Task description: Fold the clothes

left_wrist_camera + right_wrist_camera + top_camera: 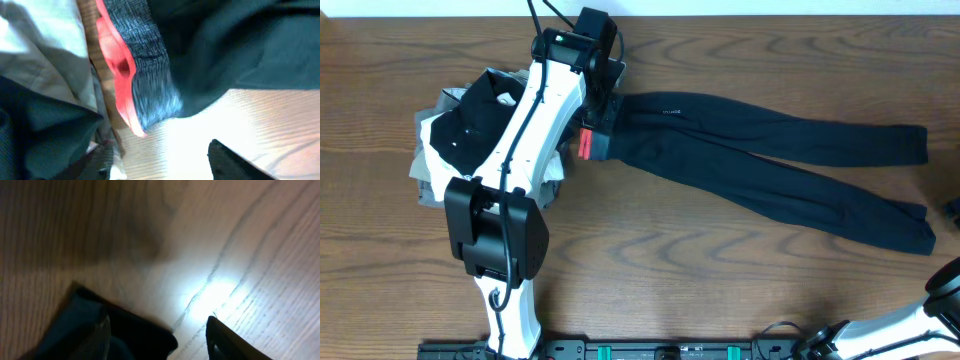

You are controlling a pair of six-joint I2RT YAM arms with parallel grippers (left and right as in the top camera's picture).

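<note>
The black leggings [750, 140] lie flat across the table, with both legs running right. Their grey and coral-red waistband [586, 145] points left. My left gripper [603, 108] hovers over the waistband end. In the left wrist view the waistband [145, 65] hangs just beyond the fingers. The left gripper [160, 150] is open, with bare wood between its fingers. My right gripper [157, 325] is open and low over the table. A black leg cuff [135, 335] lies between its fingers, next to the left one.
A pile of other garments sits at the far left: a black shirt [470, 120] on top of white and grey pieces [428, 165]. The pile also shows in the left wrist view [45, 75], beside the waistband. The right arm [945, 290] enters at the bottom right corner.
</note>
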